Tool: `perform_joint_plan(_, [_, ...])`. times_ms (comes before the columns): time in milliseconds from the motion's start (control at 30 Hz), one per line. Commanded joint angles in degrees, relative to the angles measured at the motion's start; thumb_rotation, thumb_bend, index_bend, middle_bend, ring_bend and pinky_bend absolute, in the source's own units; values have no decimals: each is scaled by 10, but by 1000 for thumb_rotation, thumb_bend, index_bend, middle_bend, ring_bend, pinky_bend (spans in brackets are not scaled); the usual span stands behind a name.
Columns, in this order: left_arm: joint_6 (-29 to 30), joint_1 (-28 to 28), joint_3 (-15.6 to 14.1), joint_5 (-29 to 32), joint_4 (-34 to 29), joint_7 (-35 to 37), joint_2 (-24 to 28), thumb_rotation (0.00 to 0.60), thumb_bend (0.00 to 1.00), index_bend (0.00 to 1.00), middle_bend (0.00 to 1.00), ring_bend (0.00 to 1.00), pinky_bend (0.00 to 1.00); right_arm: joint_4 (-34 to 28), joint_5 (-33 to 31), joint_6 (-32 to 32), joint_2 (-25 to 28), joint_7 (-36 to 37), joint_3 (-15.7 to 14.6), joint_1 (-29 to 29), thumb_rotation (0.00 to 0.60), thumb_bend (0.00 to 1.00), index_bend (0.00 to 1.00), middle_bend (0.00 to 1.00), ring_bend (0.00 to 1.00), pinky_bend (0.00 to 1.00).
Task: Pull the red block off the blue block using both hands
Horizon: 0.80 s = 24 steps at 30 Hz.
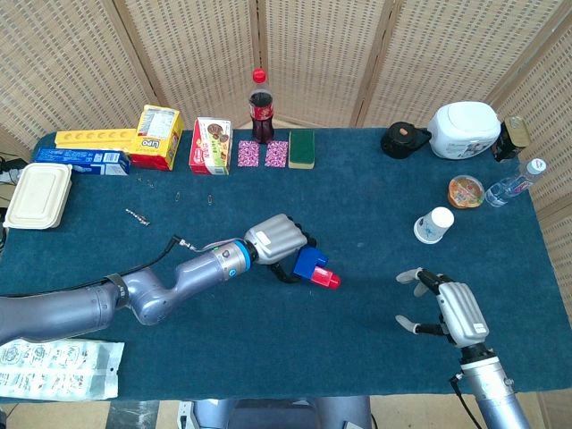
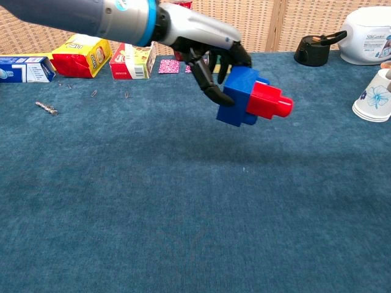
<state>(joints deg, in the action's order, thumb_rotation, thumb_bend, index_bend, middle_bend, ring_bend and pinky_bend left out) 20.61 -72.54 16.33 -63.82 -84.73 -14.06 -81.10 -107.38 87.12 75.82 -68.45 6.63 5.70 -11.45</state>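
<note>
While our left hand point(image 1: 279, 239) grips the blue block point(image 1: 309, 263) from its near-left side, the block hangs clear of the dark blue tablecloth point(image 1: 357, 214), lifted above it, as the chest view shows. We see the red block point(image 2: 269, 101) seated on the blue block's far end, pointing away from our left hand toward our right side, the two blocks pressed together and tilted slightly down at the red tip. Our dark fingers point(image 2: 206, 79) curl around the blue block's left face and upper edge.

Our right hand point(image 1: 451, 308) sits well apart from the blocks, off to their right and nearer the table's front edge, holding nothing, its fingers spread and its thumb out to the left. It shows only in the head view.

Beyond our right hand stands a white paper cup point(image 1: 434, 224), and further back a white plastic container point(image 1: 463, 130). Behind our left hand, along the far edge, stands a cola bottle point(image 1: 260, 109) with a green sponge point(image 1: 301, 148) just beside it.
</note>
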Motion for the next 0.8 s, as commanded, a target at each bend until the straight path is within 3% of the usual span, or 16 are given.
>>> perform_joint_plan(33, [-1,-23,-8,18,10,-7,-17,361,396,515,413,362,368,-8,-36,-15,-16,-43,16,-14,598,200,338,373,507,403])
perform_joint_plan(333, [37,-68,-33,80,31,-30,-55,363,396,516,412,362,369,-41,-98,-57,-13,-108,29,-42,600,200,307,338,481,375])
perform_joint_plan(800, [162,-103,-79,221,16,-122,-88,353,396,515,412,362,369,-100,-220,-83,-24,-247,56,-96,600,196,286,324,466,354])
